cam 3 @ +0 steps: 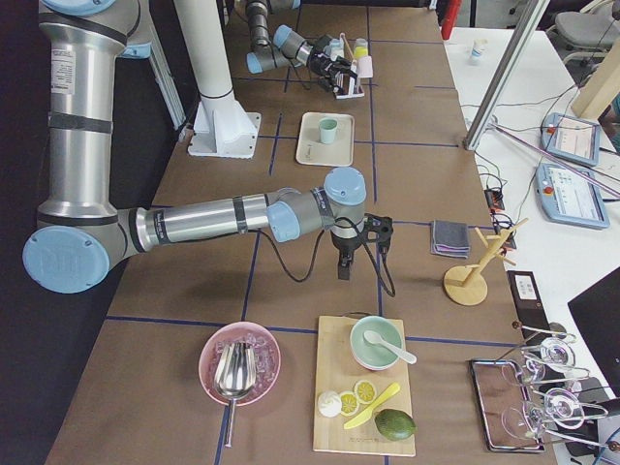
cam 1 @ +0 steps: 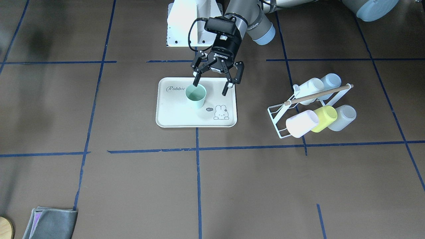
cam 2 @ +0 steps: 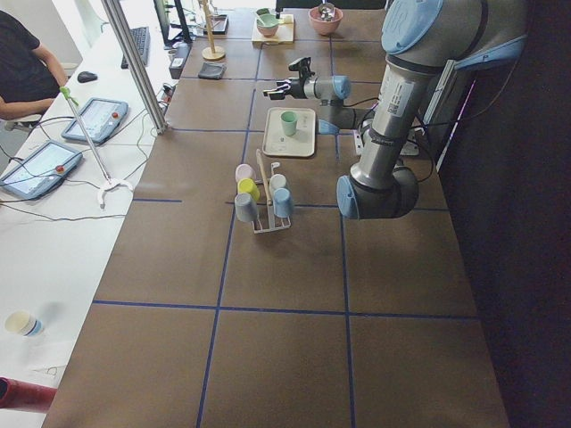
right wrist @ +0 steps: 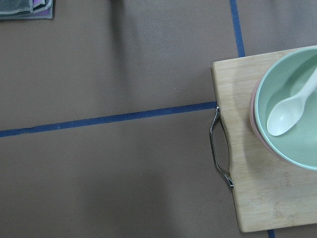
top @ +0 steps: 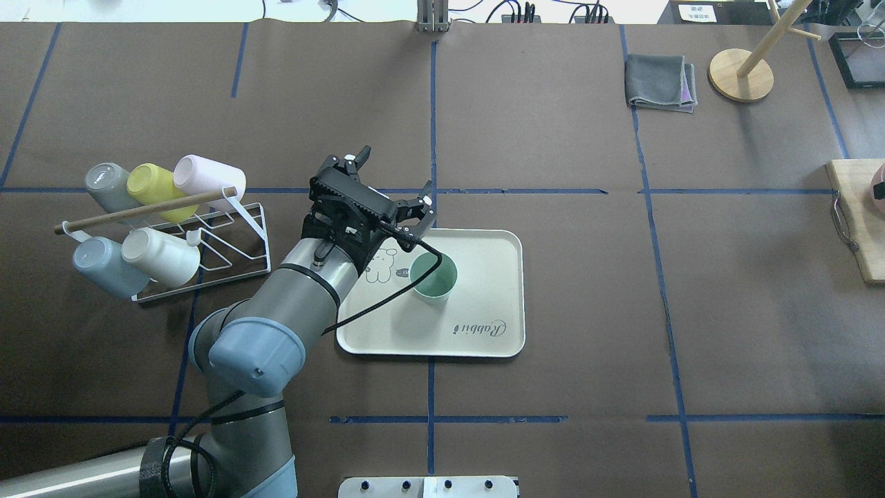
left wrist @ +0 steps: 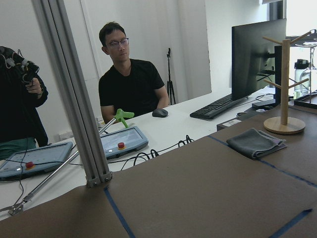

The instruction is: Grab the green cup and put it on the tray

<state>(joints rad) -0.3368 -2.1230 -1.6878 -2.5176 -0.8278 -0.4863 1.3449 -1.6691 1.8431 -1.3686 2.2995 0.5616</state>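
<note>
From where I stand, the job looks as good as done. The green cup (cam 1: 196, 96) is upright on the tray (cam 1: 176, 114), open mouth up, roughly mid-tray between the "Rabbit" lettering and the little bunny drawing. Nothing is holding it.

The left gripper (cam 1: 211, 87) hangs high over the tray's far edge with its fingers (cam 1: 196, 79) spread wide and nothing between them. In the front-facing view one fingertip lines up with the cup's rim, while the other is well off to the side. That near tip is not touching the rim, just passing well above it. The left wrist camera looks out across the table toward the operators' desk rather than down, so I'd judge the hand to be tilted up and away from the cup.

So the step in hand reads as the release and pull-back after the placing. The next move, I'd say, needs only a clean retreat: lift up and back toward the robot with the fingers kept apart.

The right gripper (cam 3: 341, 266) hangs far off above the table, near the wooden board (right wrist: 257, 198) with the bowl (right wrist: 292, 119). It shows only in the side views, with its fingers wide open. The rack (cam 1: 282, 122) with the other cups sits well apart from the tray
</note>
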